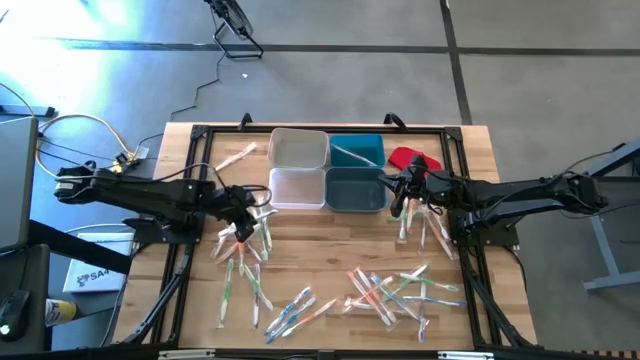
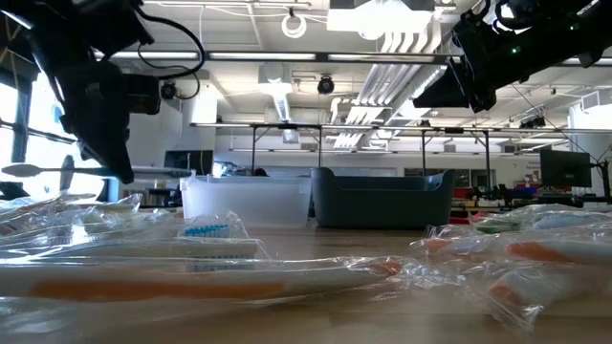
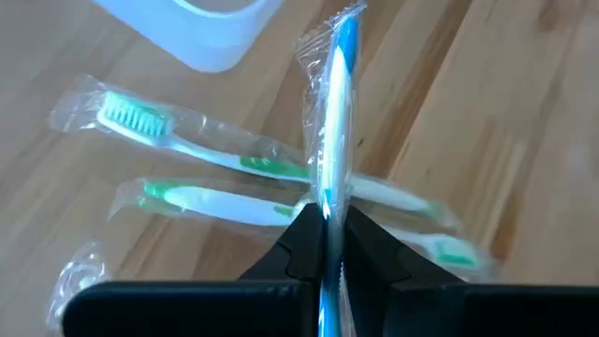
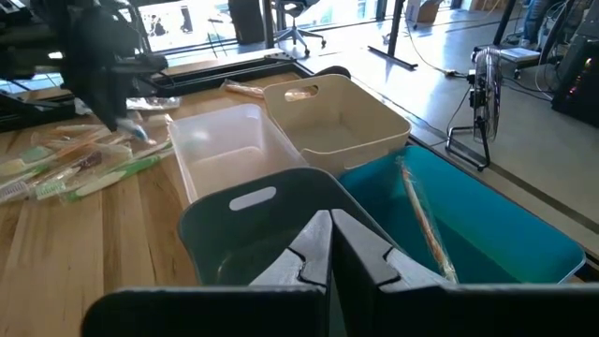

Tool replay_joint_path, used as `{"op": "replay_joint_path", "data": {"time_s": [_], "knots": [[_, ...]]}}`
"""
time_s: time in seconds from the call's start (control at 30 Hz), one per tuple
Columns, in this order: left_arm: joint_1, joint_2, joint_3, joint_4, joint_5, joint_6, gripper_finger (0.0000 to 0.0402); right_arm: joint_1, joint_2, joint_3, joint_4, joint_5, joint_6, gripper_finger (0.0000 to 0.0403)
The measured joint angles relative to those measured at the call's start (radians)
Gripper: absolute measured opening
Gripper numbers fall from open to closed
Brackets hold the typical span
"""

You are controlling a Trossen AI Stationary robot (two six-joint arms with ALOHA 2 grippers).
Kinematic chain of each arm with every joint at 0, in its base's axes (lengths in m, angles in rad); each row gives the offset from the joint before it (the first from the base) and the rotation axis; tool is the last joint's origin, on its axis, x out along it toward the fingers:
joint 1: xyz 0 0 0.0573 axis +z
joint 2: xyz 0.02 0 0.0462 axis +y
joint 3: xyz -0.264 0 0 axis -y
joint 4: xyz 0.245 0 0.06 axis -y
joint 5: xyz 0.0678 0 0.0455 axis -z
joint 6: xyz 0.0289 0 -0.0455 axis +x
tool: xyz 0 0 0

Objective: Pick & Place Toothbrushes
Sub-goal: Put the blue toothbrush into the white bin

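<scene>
My left gripper (image 3: 325,220) is shut on a blue-and-white toothbrush (image 3: 339,112) in a clear wrapper. It is above the table's left half (image 1: 248,205), just left of the clear bin (image 1: 297,187). Two wrapped green toothbrushes (image 3: 215,154) lie on the wood beneath it. My right gripper (image 4: 329,234) is shut and empty. It hovers over the dark grey bin (image 4: 253,225) near that bin's right wall (image 1: 398,195). Many more wrapped toothbrushes lie scattered over the table's near half (image 1: 385,290). One lies in the teal bin (image 4: 421,220). My left gripper pinches the wrapped blue toothbrush between its two fingers at a point on its shaft (image 3: 326,192). The brush runs along the fingers and sticks out ahead of them. It is lifted clear of the table and of the green toothbrushes below.
Four bins stand in a block at the table's far middle: cream (image 1: 298,148), teal (image 1: 357,150), clear and dark grey (image 1: 355,188). A red cloth-like piece (image 1: 412,158) lies right of the teal bin. Black frame rails (image 1: 190,230) run along the table's sides.
</scene>
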Motion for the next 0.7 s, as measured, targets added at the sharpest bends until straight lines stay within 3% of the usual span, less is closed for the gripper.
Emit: {"op": "replay_joint_path", "data": {"time_s": [0.4, 0.57, 0.7], "knots": [[0.0, 0.197, 0.0, 0.148, 0.085, 0.11, 0.002, 0.0, 0.0, 0.0, -0.004, 0.0, 0.0, 0.0003], [0.0, 0.225, 0.0, 0.143, 0.09, 0.104, 0.0022, 0.0, 0.0, 0.0, -0.004, 0.0, 0.0, 0.0002], [0.0, 0.229, 0.0, 0.165, 0.089, 0.083, 0.0046, 0.0, 0.0, 0.0, -0.005, 0.0, 0.0, 0.0002]]}}
